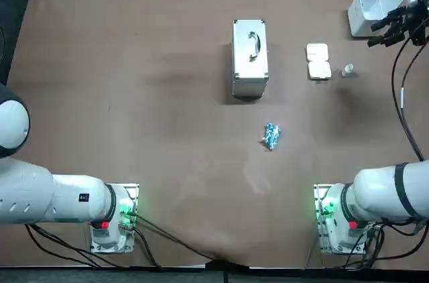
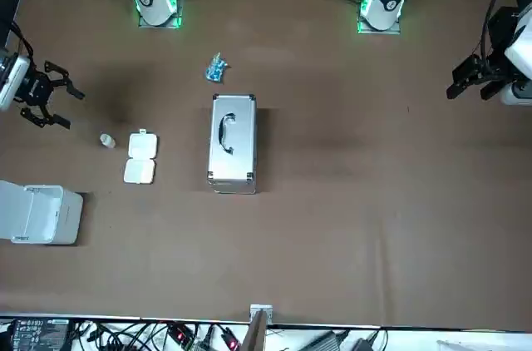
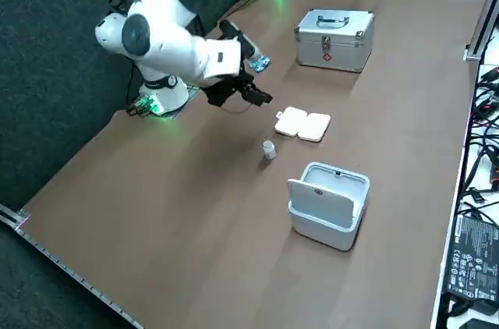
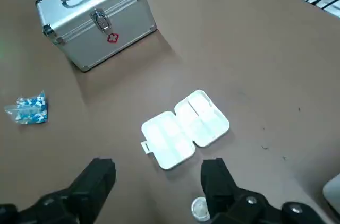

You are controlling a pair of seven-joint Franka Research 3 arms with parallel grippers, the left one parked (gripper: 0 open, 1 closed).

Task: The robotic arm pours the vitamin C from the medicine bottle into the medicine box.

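Pincer (image 4: 159,184): raised above the far right part of the worktop (image 1: 134,95), fingers spread wide apart, nothing between them
Medicine bottle (image 4: 200,208): small and pale, upright on the worktop below the pincer, close to one finger in the wrist view, untouched
Medicine box (image 4: 185,128): white, lying open with both halves flat and compartments facing up, just beside the bottle on its left, not touching it
White bin (image 1: 375,5): lid raised, at the far right corner, just beyond the pincer in the top view
Silver case (image 1: 250,57): closed, handle on top, red cross below the latch, well left of the medicine box
Blue packet (image 1: 271,136): lying alone, nearer the arm bases than the case
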